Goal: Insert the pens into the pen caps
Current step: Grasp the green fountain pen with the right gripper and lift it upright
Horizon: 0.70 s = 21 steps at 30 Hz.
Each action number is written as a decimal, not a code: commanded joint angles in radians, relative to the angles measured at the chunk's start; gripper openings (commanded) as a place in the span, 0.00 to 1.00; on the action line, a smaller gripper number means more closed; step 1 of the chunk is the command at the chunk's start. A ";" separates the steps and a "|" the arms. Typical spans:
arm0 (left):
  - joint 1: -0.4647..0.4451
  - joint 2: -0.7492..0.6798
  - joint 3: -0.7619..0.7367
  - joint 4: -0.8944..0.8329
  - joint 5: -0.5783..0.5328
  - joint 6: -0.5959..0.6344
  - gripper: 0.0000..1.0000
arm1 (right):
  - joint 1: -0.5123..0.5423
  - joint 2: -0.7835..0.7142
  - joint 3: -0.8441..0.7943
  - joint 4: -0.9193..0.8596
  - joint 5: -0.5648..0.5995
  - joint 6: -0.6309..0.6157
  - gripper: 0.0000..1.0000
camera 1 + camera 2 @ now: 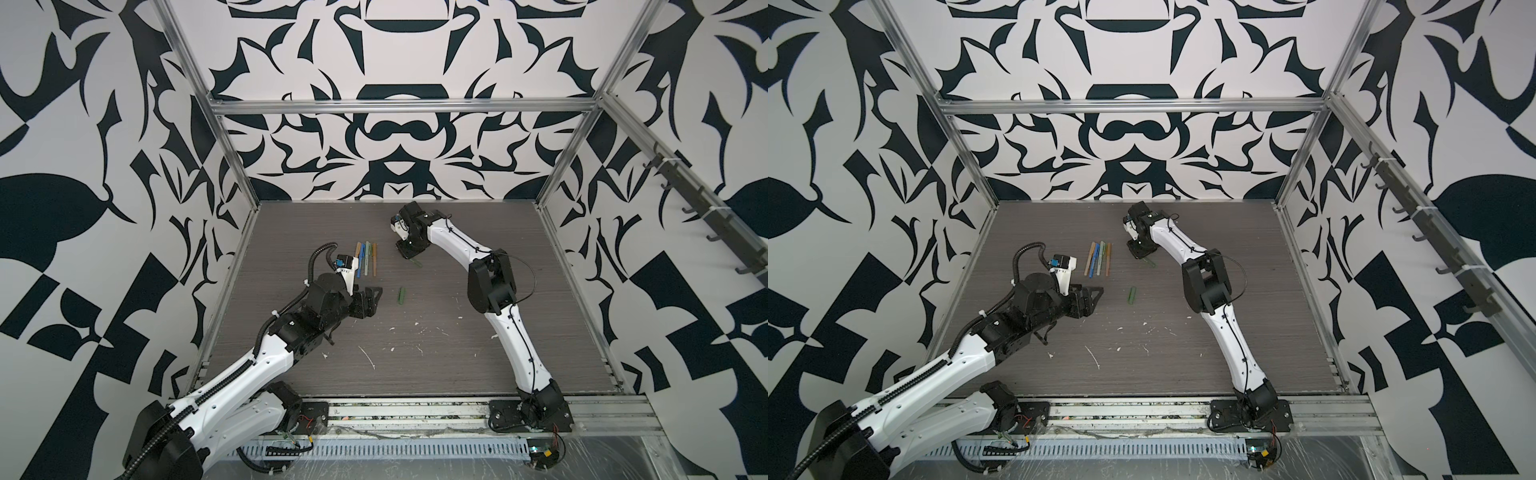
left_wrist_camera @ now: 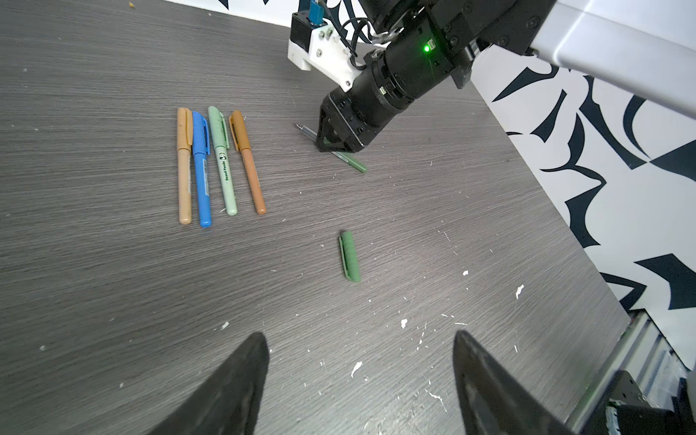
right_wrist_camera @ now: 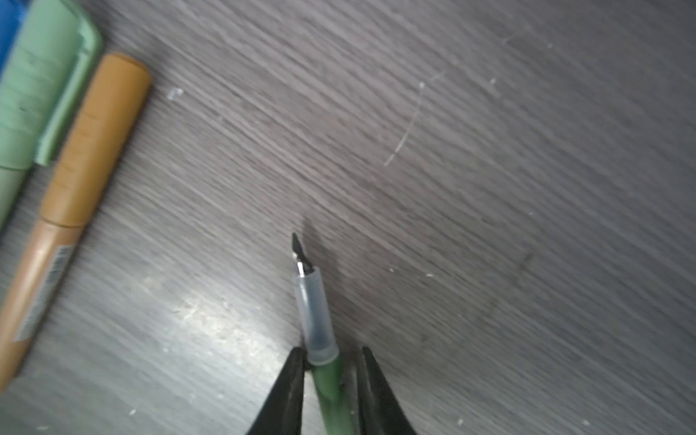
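A dark green pen (image 2: 352, 162) lies uncapped on the table, its clear neck and dark tip (image 3: 314, 312) pointing out past my right gripper (image 3: 331, 354). That gripper is closing on its green barrel, down at the table (image 1: 405, 254). The dark green pen cap (image 2: 350, 257) lies alone nearer the front (image 1: 401, 296). My left gripper (image 2: 361, 337) hovers open and holds nothing, left of the cap (image 1: 372, 301). Tan (image 2: 184, 165), blue (image 2: 201, 169), light green (image 2: 224, 162) and ochre (image 2: 246, 162) pens lie in a row with their caps on.
The capped row (image 1: 365, 259) sits just left of the right gripper; the ochre cap (image 3: 98, 139) is its nearest neighbour. White flecks and scratches (image 1: 368, 357) dot the front of the grey table. Metal frame posts (image 1: 245, 199) and patterned walls close in the sides and back.
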 commanded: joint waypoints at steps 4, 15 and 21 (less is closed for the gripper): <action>0.007 -0.004 0.007 0.029 -0.014 0.014 0.80 | 0.002 -0.010 0.033 -0.038 0.034 0.127 0.13; 0.007 0.049 -0.016 0.137 0.061 0.015 0.79 | -0.004 -0.224 -0.203 0.163 -0.066 0.280 0.04; 0.009 0.089 -0.074 0.339 0.202 -0.039 0.74 | -0.012 -0.589 -0.709 0.667 -0.187 0.447 0.02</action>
